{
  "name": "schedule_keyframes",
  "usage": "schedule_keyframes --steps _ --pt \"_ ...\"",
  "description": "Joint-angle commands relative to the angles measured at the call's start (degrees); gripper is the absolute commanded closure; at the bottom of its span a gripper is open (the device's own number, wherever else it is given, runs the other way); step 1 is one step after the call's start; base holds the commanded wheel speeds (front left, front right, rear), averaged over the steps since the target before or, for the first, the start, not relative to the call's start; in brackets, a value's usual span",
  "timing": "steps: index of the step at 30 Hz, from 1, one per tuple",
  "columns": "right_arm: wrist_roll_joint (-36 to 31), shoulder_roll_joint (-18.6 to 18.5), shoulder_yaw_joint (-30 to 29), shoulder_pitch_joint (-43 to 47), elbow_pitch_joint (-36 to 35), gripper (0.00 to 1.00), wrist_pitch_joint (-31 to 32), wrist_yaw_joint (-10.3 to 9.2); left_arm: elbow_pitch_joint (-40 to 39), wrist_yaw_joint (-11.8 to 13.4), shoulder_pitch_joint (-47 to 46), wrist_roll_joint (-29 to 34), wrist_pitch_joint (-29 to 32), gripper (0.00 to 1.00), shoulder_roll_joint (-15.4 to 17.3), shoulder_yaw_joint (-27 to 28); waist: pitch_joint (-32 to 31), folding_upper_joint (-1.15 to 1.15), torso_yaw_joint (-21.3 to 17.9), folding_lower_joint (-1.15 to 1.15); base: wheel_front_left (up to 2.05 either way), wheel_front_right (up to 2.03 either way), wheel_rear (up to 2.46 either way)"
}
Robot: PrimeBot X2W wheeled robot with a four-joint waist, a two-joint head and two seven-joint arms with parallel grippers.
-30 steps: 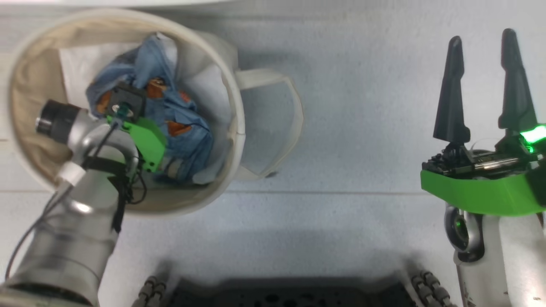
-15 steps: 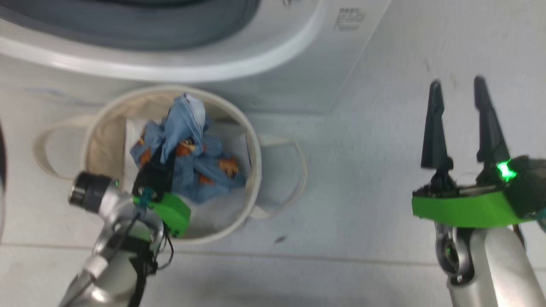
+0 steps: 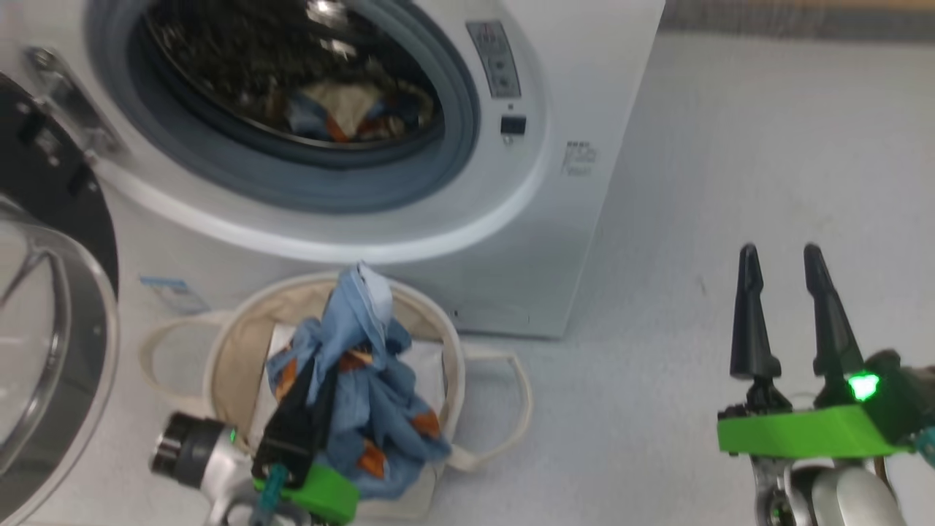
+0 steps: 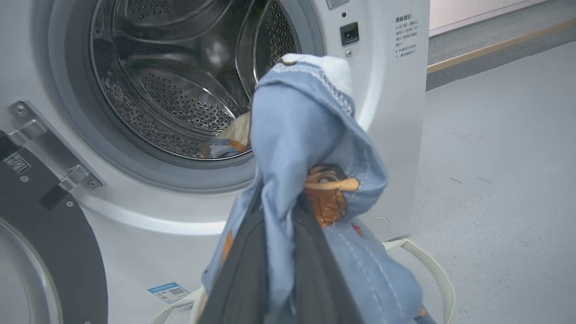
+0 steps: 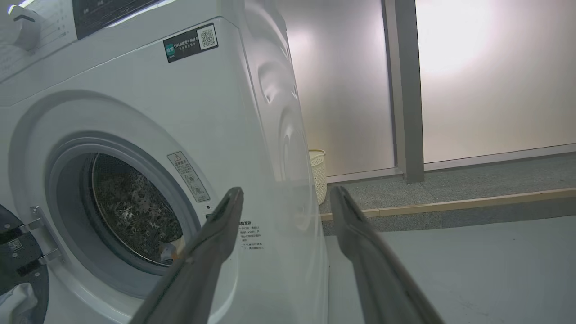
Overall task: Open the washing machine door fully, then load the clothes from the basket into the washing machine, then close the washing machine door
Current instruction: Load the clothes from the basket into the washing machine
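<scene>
- Garment change: the light blue garment (image 3: 365, 343) lay crumpled in the basket (image 3: 454, 343) 1 second ago. Now it hangs from the left gripper (image 3: 321, 380), raised partly above the rim, at 7 o'clock in head view.
- Left jaws closed on its cloth; its lower folds still drape inside the basket.
- Head camera has tilted up: washing machine (image 3: 570, 219) now at 11 o'clock, 1 cream garment (image 3: 343, 102) already in the drum (image 3: 219, 58).
- Door state: washing machine door (image 3: 58, 197) swung wide at 9 o'clock.
- Right gripper (image 3: 779, 252) at 4 o'clock, jaws spread, empty, above the floor (image 3: 657, 409).
- Reading: pick made; carry to drum next, door closing afterwards.
</scene>
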Motion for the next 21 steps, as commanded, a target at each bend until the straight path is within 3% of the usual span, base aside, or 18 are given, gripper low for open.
schedule_keyframes --steps 1,10,21 --pt "0.4 0.1 1.1 0.0 -1.7 0.0 -0.3 0.01 -2.9 0.6 -0.7 -0.2 -0.5 1.0 1.4 1.8 -4.0 0.0 0.5 0.01 0.0 0.0 0.0" --pt "2.0 0.1 2.1 2.4 -1.7 0.0 -0.3 0.01 -7.5 2.4 4.6 -0.7 -0.5 1.0 1.4 2.9 -5.8 0.0 -0.5 0.01 0.0 0.0 0.0" --pt "1.8 0.1 2.6 2.4 -1.1 0.0 -0.3 0.01 -8.1 2.1 4.8 -0.6 -0.5 1.0 1.5 3.6 -5.2 0.0 -1.3 0.01 0.0 0.0 0.0"
